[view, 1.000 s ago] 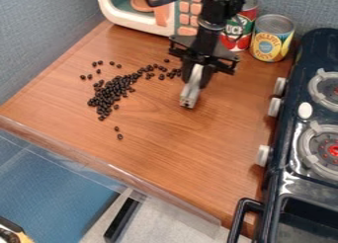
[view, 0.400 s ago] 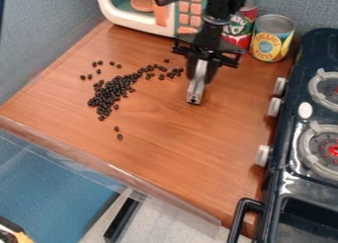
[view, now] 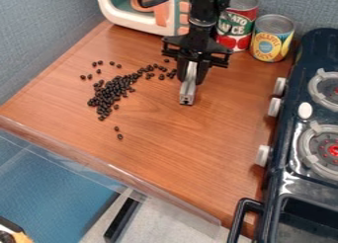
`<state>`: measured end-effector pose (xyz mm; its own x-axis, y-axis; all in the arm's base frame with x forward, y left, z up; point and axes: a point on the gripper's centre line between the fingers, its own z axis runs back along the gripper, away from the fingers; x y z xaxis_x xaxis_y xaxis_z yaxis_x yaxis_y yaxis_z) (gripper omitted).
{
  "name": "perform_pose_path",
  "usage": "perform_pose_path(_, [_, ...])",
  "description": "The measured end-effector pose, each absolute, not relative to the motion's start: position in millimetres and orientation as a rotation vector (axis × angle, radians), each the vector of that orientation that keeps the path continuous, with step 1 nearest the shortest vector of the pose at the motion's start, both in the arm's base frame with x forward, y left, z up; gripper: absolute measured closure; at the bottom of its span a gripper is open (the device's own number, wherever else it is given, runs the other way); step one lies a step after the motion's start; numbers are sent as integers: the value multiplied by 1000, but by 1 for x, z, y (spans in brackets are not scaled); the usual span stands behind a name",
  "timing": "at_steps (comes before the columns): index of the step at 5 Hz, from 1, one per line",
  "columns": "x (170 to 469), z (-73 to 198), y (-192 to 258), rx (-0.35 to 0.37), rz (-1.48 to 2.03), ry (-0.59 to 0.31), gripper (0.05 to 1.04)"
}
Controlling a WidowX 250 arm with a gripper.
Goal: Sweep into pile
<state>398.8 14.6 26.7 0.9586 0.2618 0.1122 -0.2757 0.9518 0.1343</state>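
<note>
Beans point(view: 111, 92) loosely clustered on the counter point(view: 172, 143), end effector point(view: 190, 81) pinching a silvery bar point(view: 188, 95).

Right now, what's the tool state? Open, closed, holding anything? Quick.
Tool: closed on a silver bar, to the right of the main cluster of dark beans in the camera view.
</note>
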Motion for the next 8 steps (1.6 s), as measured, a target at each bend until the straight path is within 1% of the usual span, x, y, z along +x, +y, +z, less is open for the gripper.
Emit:
perform_pose_path(2, [389,26,35,151,330,-84,760])
perform_pose_path(4, [379,26,62,108,417,-30,760])
perform_pose_path(6, [367,26,90,84,520,-2,760])
perform_pose_path(8, [349,32,113,64,599,14,760])
